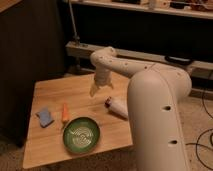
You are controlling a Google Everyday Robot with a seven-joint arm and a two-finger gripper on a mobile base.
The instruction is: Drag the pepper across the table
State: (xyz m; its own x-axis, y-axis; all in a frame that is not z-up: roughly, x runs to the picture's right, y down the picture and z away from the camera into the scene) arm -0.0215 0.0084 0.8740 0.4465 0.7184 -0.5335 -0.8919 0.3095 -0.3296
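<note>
Orange and tapered, the small carrot-like pepper (65,113) is lying on the small square light wooden table (55,90) with its length running roughly from twelve to six o'clock. It is sitting at about nine o'clock from the tabletop's middle. A blue sponge (45,117) is resting just beside it at nine o'clock, and a round green bowl (81,133) is sitting near its lower end at about five o'clock. A white cylinder with a dark red end (117,106) is lying over at three o'clock, close to the table's edge.

The white arm's two-finger gripper (100,90) is hanging above the far part of the table, at about two o'clock from the pepper and clearly apart from it. Its fingers are pointing downward and appear spread, gripping nothing.

Judging by this, the dragging is not yet under way: nothing is touching the pepper. What is remaining is nearly everything: bringing the gripper down toward eight o'clock onto the pepper, making contact, and then sliding it along the wood. The sponge and bowl are crowding two sides, so the open wood toward twelve o'clock looks like the easier path.
</note>
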